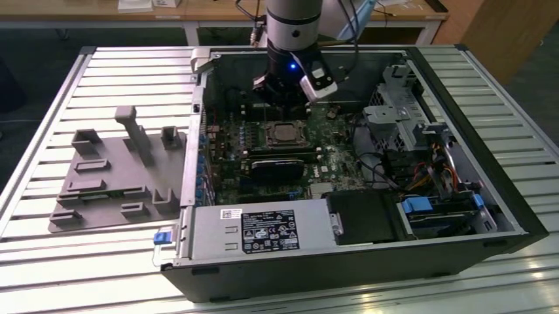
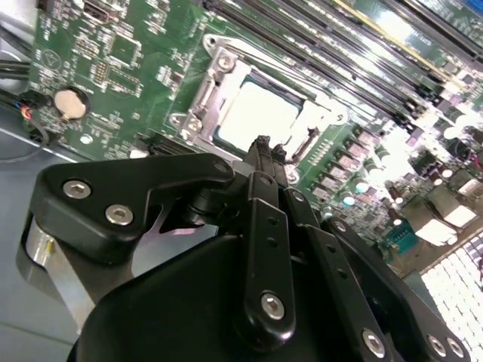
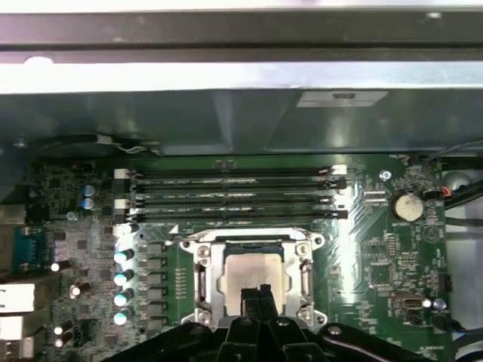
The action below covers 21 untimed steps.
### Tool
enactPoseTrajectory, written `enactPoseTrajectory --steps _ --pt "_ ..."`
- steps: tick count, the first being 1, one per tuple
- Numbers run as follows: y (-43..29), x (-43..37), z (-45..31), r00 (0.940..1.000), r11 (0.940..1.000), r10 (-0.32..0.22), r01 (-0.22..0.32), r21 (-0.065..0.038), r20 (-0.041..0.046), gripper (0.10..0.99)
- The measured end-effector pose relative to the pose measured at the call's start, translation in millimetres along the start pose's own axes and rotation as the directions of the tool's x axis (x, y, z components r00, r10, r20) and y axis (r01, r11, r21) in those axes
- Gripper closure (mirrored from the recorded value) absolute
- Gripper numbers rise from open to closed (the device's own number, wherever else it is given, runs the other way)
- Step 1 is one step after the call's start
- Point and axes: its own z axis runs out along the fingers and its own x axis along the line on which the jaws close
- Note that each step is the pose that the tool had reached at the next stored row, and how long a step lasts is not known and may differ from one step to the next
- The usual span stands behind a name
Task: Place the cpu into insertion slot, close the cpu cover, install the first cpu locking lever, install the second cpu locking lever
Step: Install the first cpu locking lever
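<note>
Slatted metal tabletop [image 1: 78,275] carries an open computer case [image 1: 349,288] lying on its side, and the arm [image 1: 294,23] reaches down into it from the far edge.

In the second wrist view the gripper [image 2: 263,145] has its two slim black fingers drawn together, with nothing seen between them. The tips sit over the near edge of the cpu [image 2: 255,115], so close that I cannot tell whether they touch it.

In the first wrist view the cpu lies flat in the insertion slot [image 3: 199,250]. The cpu cover [image 3: 305,277] looks folded down around it, its window baring the pale metal top. Whether the locking levers are latched I cannot tell.

The chip is likely light, thin and rigid. Its smooth lid would be slippery, and its underside is probably delicate, so the bare side edges are the safest hold. The cover is thin sheet steel, probably stiff and a little springy. It would be best pushed at its free edge, away from the hinge.

Just beyond the socket on the far side run the long memory slots [image 3: 234,192] across the green motherboard [image 3: 377,256], with a coin battery [image 3: 408,205] off to one side. In the exterior view a power supply [image 1: 262,232] fills the near part of the case. A grey moulded tray [image 1: 105,190] rests on the table at the exterior view's left.
</note>
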Motion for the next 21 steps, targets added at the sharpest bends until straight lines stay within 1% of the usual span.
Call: enactPoseTrajectory --steps 3,14,16,18,19,20,21 --pt "-0.3 8.2 -0.2 1.0 1.0 0.0 0.0 0.0 0.0015 0.984" --pt "-1.9 42.1 -1.1 1.0 1.0 0.0 0.0 0.0 0.0052 0.984" --pt "-2.1 46.9 -1.2 1.0 1.0 0.0 0.0 -0.003 0.0054 0.984" --pt "-2.2 50.5 -1.2 1.0 0.9999 0.0 0.0 -0.014 0.0051 0.984" --pt "-2.3 52.0 -1.3 1.0 0.9997 0.0 0.0 -0.024 0.0047 0.984" --pt "-2.4 53.0 -1.3 1.0 0.9993 0.001 0.0 -0.036 0.0043 0.984" --pt "-2.4 53.9 -1.3 1.0 0.9986 0.001 -0.001 -0.052 0.0034 0.984"
